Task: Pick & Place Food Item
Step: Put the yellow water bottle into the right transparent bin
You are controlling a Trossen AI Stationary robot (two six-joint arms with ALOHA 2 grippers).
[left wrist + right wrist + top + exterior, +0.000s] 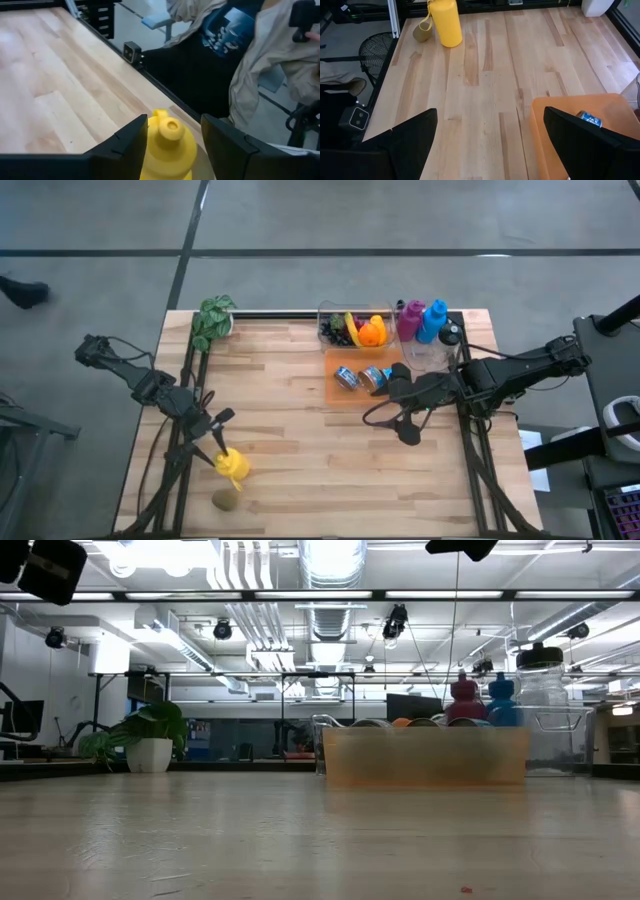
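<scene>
A yellow bottle [231, 465] stands upright near the table's near left corner, with a brown kiwi-like fruit [225, 500] lying on the wood beside it. The right wrist view shows the bottle [445, 22] and the fruit [421, 32] close together. My left gripper [220, 435] hangs open just above and beside the bottle. In its wrist view the bottle's cap [170, 127] shows between the two fingers, and no touch can be seen. My right gripper [405, 423] stands open in the air by the near edge of the orange tray [345, 398], with nothing between its fingers [415, 135].
The orange tray holds three cans [360, 377]. Behind it stand a clear box of fruit [355, 330], a magenta bottle [410, 320], a blue bottle [433, 320] and a clear jar [440, 345]. A potted plant [213, 320] is far left. A person [225, 55] stands close to the table's near edge.
</scene>
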